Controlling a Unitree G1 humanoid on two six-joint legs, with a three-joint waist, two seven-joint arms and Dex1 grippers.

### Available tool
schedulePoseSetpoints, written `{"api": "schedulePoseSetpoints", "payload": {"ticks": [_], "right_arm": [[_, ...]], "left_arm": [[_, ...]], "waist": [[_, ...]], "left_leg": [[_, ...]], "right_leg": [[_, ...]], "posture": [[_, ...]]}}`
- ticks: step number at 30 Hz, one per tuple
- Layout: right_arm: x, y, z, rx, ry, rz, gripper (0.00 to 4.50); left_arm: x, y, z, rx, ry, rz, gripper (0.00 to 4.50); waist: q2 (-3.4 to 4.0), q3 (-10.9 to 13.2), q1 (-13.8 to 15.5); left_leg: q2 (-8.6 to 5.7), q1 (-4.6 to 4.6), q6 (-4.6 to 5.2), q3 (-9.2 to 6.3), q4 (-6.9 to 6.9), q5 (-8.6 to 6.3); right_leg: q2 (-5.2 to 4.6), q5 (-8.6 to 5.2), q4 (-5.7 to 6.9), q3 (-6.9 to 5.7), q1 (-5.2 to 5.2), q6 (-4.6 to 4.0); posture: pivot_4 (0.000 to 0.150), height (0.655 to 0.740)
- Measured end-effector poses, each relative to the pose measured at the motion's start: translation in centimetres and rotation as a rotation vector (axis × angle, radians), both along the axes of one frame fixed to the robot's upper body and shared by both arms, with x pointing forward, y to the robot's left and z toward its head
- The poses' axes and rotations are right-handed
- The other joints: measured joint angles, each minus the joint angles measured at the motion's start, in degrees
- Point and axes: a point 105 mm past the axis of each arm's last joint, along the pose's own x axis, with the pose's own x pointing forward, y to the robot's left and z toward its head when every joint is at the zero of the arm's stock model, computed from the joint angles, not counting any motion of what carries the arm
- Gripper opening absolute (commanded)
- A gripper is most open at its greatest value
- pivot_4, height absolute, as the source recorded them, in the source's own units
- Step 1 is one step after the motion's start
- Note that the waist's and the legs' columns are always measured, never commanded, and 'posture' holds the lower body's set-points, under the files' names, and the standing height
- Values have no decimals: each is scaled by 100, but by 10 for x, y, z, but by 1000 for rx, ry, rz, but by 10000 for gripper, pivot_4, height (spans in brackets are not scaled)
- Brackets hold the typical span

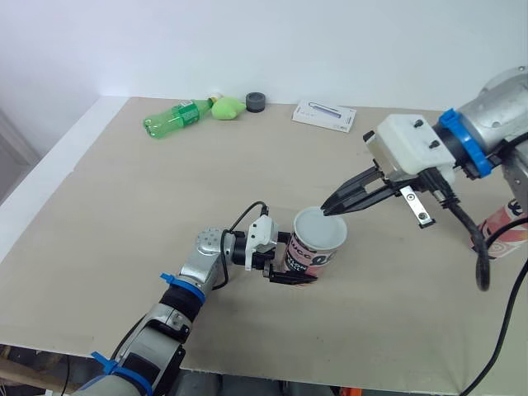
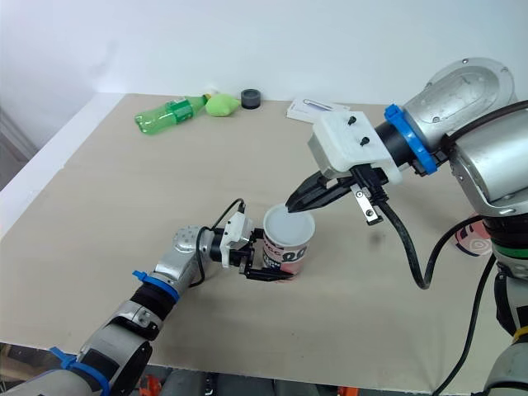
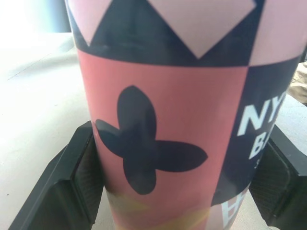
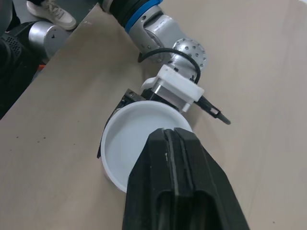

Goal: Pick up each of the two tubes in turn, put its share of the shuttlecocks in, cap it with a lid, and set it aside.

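A pink and navy printed tube [image 1: 312, 254] stands upright near the table's middle, with a white lid [image 1: 320, 227] on its top. My left gripper [image 1: 295, 269] is shut on the tube's lower body, and its black pads [image 3: 81, 177] press both sides of the tube [image 3: 168, 120]. My right gripper [image 1: 332, 208] is shut, its tips at the lid's far rim; whether they touch it I cannot tell. A second pink tube [image 1: 505, 224] lies at the table's right edge, partly behind the right arm.
Along the table's far edge lie a green plastic bottle [image 1: 175, 116], a small green object [image 1: 228, 107], a dark grey ring [image 1: 256, 101] and a flat white box [image 1: 324, 115]. A black cable [image 1: 483, 256] hangs from the right arm.
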Motion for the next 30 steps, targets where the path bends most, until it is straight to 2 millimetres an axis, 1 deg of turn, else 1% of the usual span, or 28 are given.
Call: {"api": "schedulePoseSetpoints", "payload": {"ticks": [2, 3, 4, 8, 15, 27, 30], "right_arm": [[2, -1, -2, -16, -12, -3, 355], [7, -3, -11, -74, -38, -9, 355], [8, -4, -14, -91, -46, -10, 355], [11, -2, -19, -122, -71, 11, 355], [11, -2, -23, -166, -101, 54, 355], [13, 1, -29, -194, -129, 85, 355], [12, 0, -33, -196, -127, 87, 355]], "left_arm": [[0, 0, 0, 0, 0, 0, 36891], [0, 0, 0, 0, 0, -1, 36891], [0, 0, 0, 0, 0, 0, 36891], [0, 0, 0, 0, 0, 0, 36891], [0, 0, -2, -1, -2, 12, 36891], [1, 2, -4, 1, 4, 23, 36891], [1, 3, -5, 8, 4, 27, 36891]], "waist": [[0, 0, 3], [0, 0, 2], [-1, 0, 1], [0, 0, 1], [-2, -5, 0], [-13, -17, 0], [-39, -40, 1]], "left_leg": [[0, 0, 0, -1, 0, 0], [-1, 0, 0, 1, 0, 0], [0, 0, 0, 1, 0, 0], [1, 1, 0, 0, 0, 0], [4, 10, 0, 0, 2, 0], [28, 21, -1, 4, 5, 1], [32, 39, -3, 4, -1, -1]], "right_leg": [[0, 0, 0, -2, 1, -1], [-1, -1, 0, 1, 1, 0], [-1, -1, 0, 0, 1, 1], [0, -1, 0, 0, 2, 1], [2, -1, 0, -2, 11, 1], [21, 6, 0, -4, 17, -10], [26, 0, 0, -4, 28, -16]], "posture": [[1500, 7294], [1500, 7294], [1500, 7294], [1500, 7294], [1500, 7294], [1500, 7294], [1500, 7294]]}}
